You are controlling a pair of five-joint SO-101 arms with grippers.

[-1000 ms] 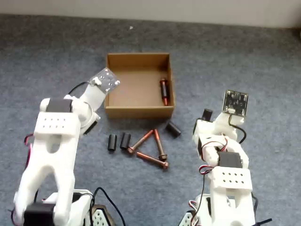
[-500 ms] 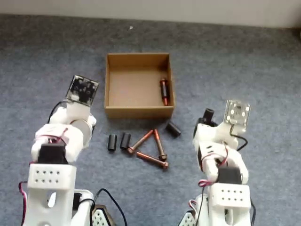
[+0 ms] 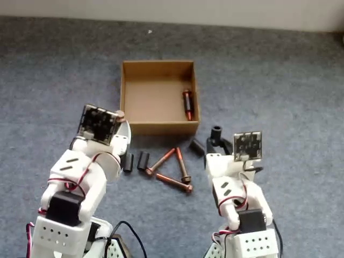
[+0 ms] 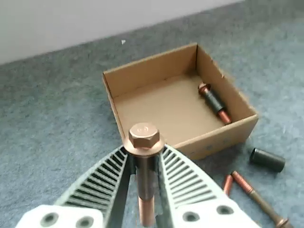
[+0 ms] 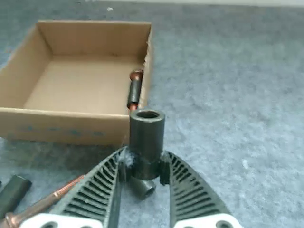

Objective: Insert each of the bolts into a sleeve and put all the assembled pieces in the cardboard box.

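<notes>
The copper bolt stands head-up, clenched between the fingers of the left pincer, which sits just short of the near wall of the cardboard box. The black sleeve stands upright with its bore facing up. It is grasped low down by the right pincer, off the box's near right corner.

Between the 2 pincers, 3 loose bolts lie on the grey carpeted worktop, close together at crossing angles. 2 spare sleeves lie side by side next to the left pincer, between it and the bolts. A third sleeve lies just beside the right pincer, toward the box. Beyond both pincers, 1 assembled piece rests inside the box along its right wall.
</notes>
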